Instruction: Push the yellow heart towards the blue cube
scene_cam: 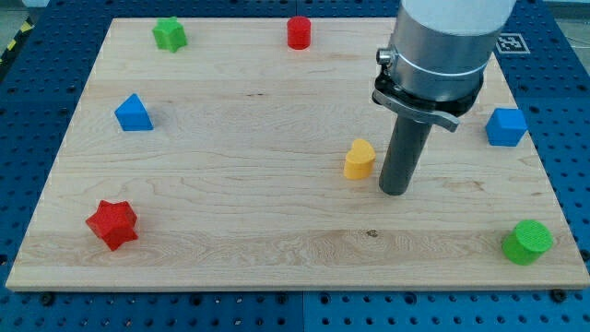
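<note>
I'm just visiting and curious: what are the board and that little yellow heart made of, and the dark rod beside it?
The board looks like pale, smooth wood: grain lines and small knots show. The yellow heart seems matte moulded plastic, uniform in colour, perhaps 3D-printed. The rod ending in my tip, just to the heart's right in the view, appears dark, faintly sheeny plastic or metal; I cannot tell which.

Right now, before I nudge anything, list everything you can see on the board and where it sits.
yellow heart: one, yellow, right of centre
blue cube: one, blue, the view's right edge
blue block with peaked top: one, blue, the view's left
green star: one, green, top left
red cylinder: one, red, top centre
red star: one, red, bottom left
green cylinder: one, green, bottom right
wooden board: one, light wood, on a blue perforated surface
my tip: one, dark rod, just right of the yellow heart, between it and the blue cube
</note>
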{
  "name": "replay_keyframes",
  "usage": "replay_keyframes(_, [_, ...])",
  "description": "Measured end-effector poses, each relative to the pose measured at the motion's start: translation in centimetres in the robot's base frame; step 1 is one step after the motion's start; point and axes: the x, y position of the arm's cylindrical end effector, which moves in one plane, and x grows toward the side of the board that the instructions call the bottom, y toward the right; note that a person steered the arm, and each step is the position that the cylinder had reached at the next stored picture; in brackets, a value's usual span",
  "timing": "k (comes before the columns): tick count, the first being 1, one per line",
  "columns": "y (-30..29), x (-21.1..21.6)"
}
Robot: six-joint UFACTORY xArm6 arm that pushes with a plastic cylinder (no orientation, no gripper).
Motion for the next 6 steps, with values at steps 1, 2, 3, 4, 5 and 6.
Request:
replay_keyframes(1, [-4.0, 1.2])
replay_keyframes(2, [-7.2, -0.3])
replay_keyframes(3, [-5.7, -3.8])
replay_keyframes(4, [1.0, -3.5])
replay_keyframes(5, [7.2, -2.4])
replay_keyframes(6, [3.9, -2.5])
